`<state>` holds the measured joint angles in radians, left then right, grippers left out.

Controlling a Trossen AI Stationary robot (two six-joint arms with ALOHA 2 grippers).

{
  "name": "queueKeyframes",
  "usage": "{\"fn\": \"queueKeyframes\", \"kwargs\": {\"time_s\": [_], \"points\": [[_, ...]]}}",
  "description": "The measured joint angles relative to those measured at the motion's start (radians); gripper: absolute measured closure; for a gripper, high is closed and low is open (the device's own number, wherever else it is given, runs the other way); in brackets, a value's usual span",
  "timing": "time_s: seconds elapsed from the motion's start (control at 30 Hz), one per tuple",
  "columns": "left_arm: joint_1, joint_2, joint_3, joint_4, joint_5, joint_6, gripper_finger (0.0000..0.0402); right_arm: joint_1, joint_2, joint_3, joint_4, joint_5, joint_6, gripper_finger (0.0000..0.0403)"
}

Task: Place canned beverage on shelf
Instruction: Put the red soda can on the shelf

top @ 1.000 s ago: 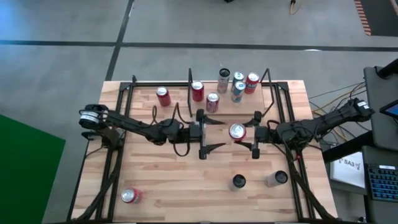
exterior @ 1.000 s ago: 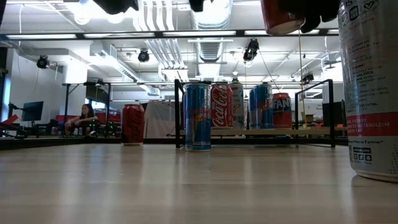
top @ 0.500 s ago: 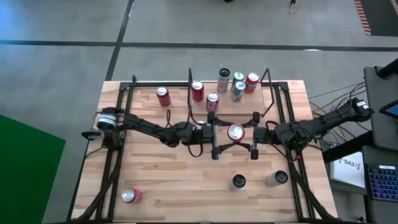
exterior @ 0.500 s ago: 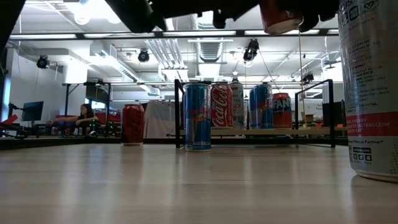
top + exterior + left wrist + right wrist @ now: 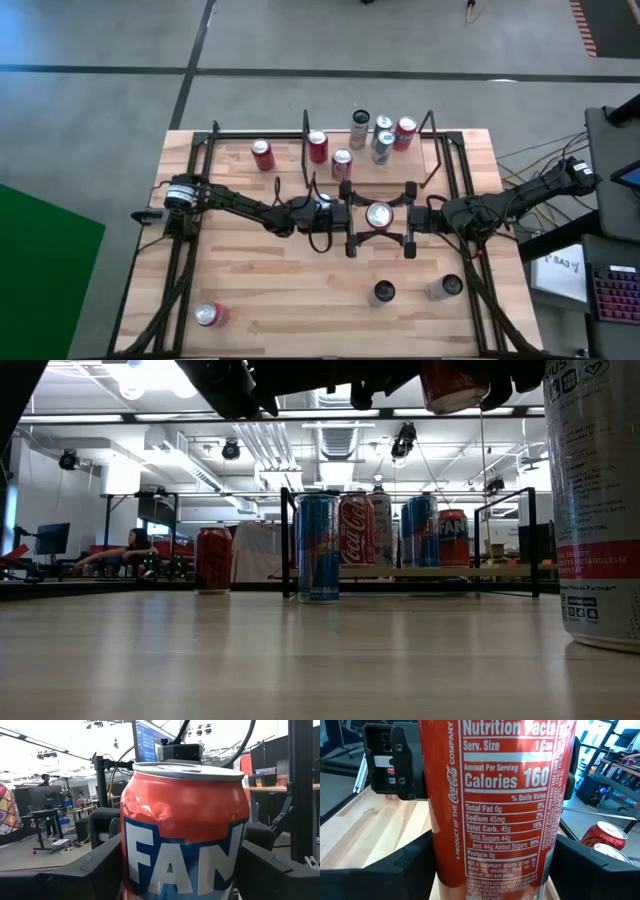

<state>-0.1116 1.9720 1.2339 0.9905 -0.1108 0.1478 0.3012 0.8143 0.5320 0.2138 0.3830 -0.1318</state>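
We see the left hand (image 5: 352, 217) has moved in since 1 s ago, fingers now bracketing the red can (image 5: 380, 213), closing. Right hand (image 5: 408, 216) grips it, above worktop (image 5: 270, 290), near shelf (image 5: 420, 160). Likely handover.

The high view looks straight down on the whole table (image 5: 300, 300). The low view sits at tabletop level, facing across toward the shelf (image 5: 440, 571). Both wrist views face each other at close range, sharing one red can (image 5: 185, 830) held upright between them.
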Motion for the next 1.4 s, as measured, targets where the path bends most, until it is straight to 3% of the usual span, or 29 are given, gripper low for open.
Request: {"fn": "queueKeyframes", "kwargs": {"time_s": [0.2, 0.4, 0.7, 0.83, 1.4], "points": [[0.000, -0.004, 0.000, -0.017, -0.013, -0.002, 0.0120, 0.000, 0.000, 0.000, 0.001, 0.012, 0.008, 0.0067], [-0.006, -0.040, -0.018, -0.104, -0.091, 0.034, 0.0120, -0.001, -0.019, 0.001, -0.003, 0.045, 0.026, 0.0060], [-0.060, -0.147, -0.029, -0.357, -0.334, 0.178, 0.0120, -0.001, -0.028, 0.150, -0.279, 0.093, 0.105, 0.0058], [-0.068, -0.157, -0.035, -0.405, -0.394, 0.183, 0.0120, -0.001, -0.006, 0.226, -0.365, 0.091, 0.109, 0.0058], [-0.066, -0.154, -0.042, -0.419, -0.429, 0.120, 0.0110, -0.001, 0.221, 0.419, -0.462, 0.096, 0.075, 0.0057]]}}
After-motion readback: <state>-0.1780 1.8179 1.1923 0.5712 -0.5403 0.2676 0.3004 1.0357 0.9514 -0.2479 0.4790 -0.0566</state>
